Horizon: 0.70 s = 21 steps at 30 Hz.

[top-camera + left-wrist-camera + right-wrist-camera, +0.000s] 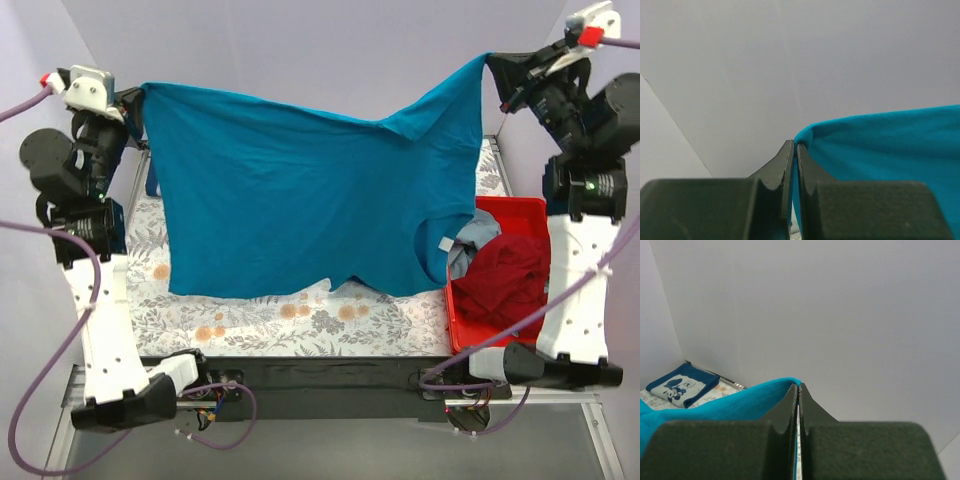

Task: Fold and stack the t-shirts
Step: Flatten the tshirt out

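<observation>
A plain teal-blue t-shirt (300,190) hangs spread out in the air above the table, stretched between both arms. My left gripper (140,92) is shut on its upper left corner. In the left wrist view the teal cloth (880,145) is pinched between the gripper (795,147) fingers. My right gripper (490,58) is shut on the upper right corner, and the right wrist view shows the teal hem (730,405) caught in the gripper (799,386). A folded navy t-shirt with a white graphic (682,385) lies at the table's back left. The hanging shirt hides most of it from above.
A red plastic bin (530,215) stands at the right and holds a dark red shirt (510,275) and a pale blue-grey one (475,240). The table carries a floral cloth (300,325). White walls close in the back and sides.
</observation>
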{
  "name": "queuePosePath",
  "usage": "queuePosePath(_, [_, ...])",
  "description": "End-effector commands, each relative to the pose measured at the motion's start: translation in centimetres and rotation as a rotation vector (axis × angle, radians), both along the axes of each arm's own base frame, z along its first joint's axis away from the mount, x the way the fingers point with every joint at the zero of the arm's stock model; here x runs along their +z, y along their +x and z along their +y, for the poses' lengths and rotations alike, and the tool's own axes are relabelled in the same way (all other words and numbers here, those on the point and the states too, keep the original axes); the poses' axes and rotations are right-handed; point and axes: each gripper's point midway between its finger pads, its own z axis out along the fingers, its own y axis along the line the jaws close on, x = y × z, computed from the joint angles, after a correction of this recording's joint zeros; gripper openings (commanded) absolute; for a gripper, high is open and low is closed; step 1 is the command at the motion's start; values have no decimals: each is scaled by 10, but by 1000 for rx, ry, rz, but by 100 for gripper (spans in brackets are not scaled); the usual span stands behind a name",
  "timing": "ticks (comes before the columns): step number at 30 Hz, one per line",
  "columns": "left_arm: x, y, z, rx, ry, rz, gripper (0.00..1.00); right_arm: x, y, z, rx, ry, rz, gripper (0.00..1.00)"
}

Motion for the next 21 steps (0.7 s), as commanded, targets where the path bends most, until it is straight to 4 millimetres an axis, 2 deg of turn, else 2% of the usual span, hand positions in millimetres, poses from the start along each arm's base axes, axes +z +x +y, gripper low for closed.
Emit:
queuePosePath(1, [-13, 25, -3, -58, -36, 23, 0, 2, 26, -3, -3, 67, 8, 1])
queuePosePath(2, [-24, 47, -1, -73, -68, 63, 0, -5, 41, -2, 7, 75, 31, 1])
queuePosePath(3, [-24, 56, -1, -88, -87, 64, 0, -5, 48, 0, 11, 83, 38, 1])
queuePosePath(4, [-11, 61, -6, -125, -90, 48, 0, 7, 49, 1, 11, 88, 12, 1])
queuePosePath(5, [-22, 82, -6, -149, -123, 87, 0, 1, 66, 1, 15, 101, 36, 1])
queuePosePath(6, [-14, 89, -6, -168, -119, 53, 0, 5, 70, 2, 18, 113, 34, 1])
queuePosePath(7, [-9, 93, -8, -184, -121, 32, 0, 26, 66, 1, 16, 122, -12, 1])
queuePosePath(8, [4, 95, -8, -194, -108, -20, 0, 24, 79, -1, 9, 128, -8, 1])
queuePosePath(9, [14, 105, -6, -199, -109, -73, 0, 33, 81, -3, -5, 139, -31, 1])
queuePosePath(10, [24, 108, -4, -194, -113, -107, 0, 51, 75, -4, -6, 150, -85, 1])
queuePosePath(11, [51, 104, 1, -168, -113, -182, 0, 55, 80, -7, -16, 159, -94, 1])
queuePosePath(12, [62, 107, 6, -149, -117, -217, 0, 66, 77, -7, -14, 161, -138, 1])
queuePosePath(13, [65, 120, 13, -128, -125, -239, 0, 73, 76, -8, -16, 169, -164, 1])
queuePosePath(14, [94, 110, 20, -89, -131, -317, 0, 91, 68, -9, -18, 168, -234, 1])
queuePosePath(15, [102, 110, 24, -81, -125, -346, 0, 98, 66, -10, -24, 167, -263, 1])
queuePosePath(16, [100, 122, 28, -79, -123, -346, 0, 107, 63, -11, -30, 170, -292, 1])
queuePosePath(18, [112, 121, 33, -81, -104, -380, 0, 113, 66, -15, -49, 170, -329, 1])
queuePosePath(20, [102, 134, 39, -81, -112, -354, 0, 108, 74, -16, -58, 170, -321, 1])
queuePosePath(21, [94, 139, 41, -81, -115, -332, 0, 91, 88, -16, -60, 164, -279, 1])
